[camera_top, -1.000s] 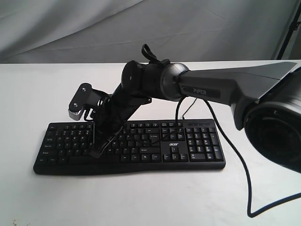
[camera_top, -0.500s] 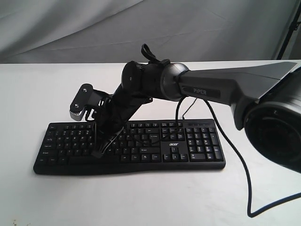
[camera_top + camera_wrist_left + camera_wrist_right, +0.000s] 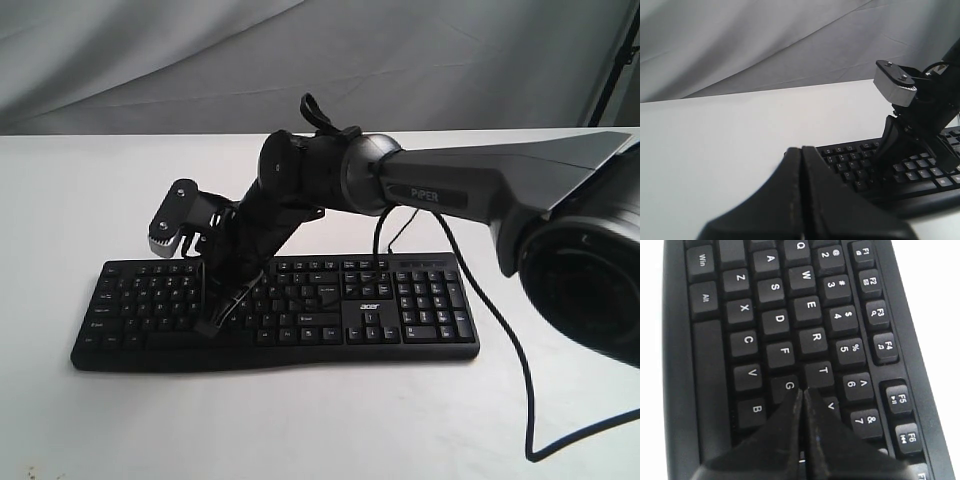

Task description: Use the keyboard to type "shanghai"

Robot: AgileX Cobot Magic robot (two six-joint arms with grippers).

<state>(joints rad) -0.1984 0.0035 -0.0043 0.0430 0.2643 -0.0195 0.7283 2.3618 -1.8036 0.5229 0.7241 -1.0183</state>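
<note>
Tiny update from my remote seat: over the last second the right gripper (image 3: 210,328) has nudged a hair to the right along the letter rows, and in the last half second it's barely budged. Its two fingers are pinched tight together with nothing between them, used as one poking stick. In the right wrist view the tip sits right at the edge of the G key (image 3: 788,385), by T, and whatever key is next door is hidden under the fingers. So I reckon I'm lining up G or H, but I can't tell if a key is actually pressed, or how far through the word I am.

The wide flat black plastic keyboard (image 3: 420,300) lies flat in the middle of the plain white tabletop (image 3: 90,200), and the right arm reaches across to its left half. The left gripper (image 3: 801,148) is also clenched on nothing, parked off the keyboard's end, just watching.

There's a thin black cable (image 3: 520,380) looping over the table on the right, and wrinkly grey cloth backdrop (image 3: 150,60) behind everything.
</note>
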